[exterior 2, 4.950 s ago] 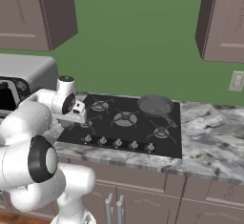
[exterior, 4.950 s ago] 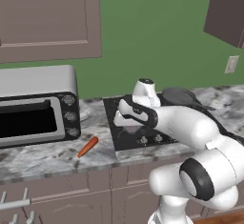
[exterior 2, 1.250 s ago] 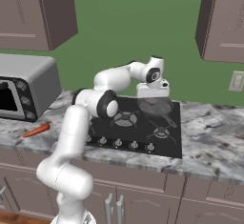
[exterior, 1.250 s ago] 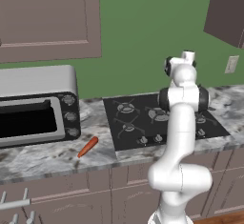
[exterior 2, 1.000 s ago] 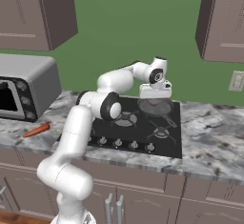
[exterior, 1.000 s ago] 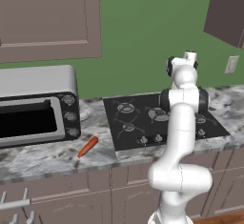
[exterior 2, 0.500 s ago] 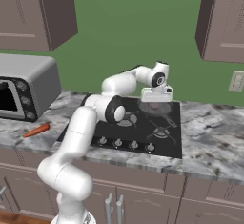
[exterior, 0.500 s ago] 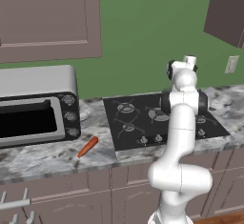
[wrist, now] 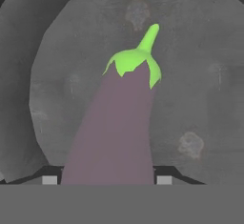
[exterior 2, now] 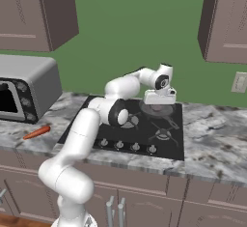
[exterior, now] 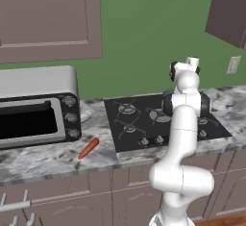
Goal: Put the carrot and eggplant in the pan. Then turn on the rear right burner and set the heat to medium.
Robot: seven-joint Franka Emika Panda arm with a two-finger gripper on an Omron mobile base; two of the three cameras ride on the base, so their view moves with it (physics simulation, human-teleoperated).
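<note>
Left base view: carrot [exterior: 88,148] lies on the marble counter [exterior: 43,160] between the toaster oven [exterior: 37,106] and the cooktop [exterior: 158,120], long axis slanting toward the oven, well apart from the arm; arm stands upright over the right side of the cooktop, wrist high near the back wall.

Right base view: gripper [exterior 2: 159,97] hangs just above the pan [exterior 2: 158,109] on the rear right burner; carrot [exterior 2: 36,132] far to the left on the counter, beside the toaster oven [exterior 2: 25,87]; knob row [exterior 2: 126,146] along the cooktop's front edge.

Hand view: eggplant [wrist: 116,123] sits between the finger tips [wrist: 49,178], jaws closed about its fat end at middling width; long axis runs straight out from the hand, green stem [wrist: 148,38] foremost; pan floor [wrist: 200,89] lies directly beyond it, so the eggplant is over its target; whether it touches the pan floor cannot be told.

Judgement: release seems the step in hand; carrot not yet fetched.
</note>
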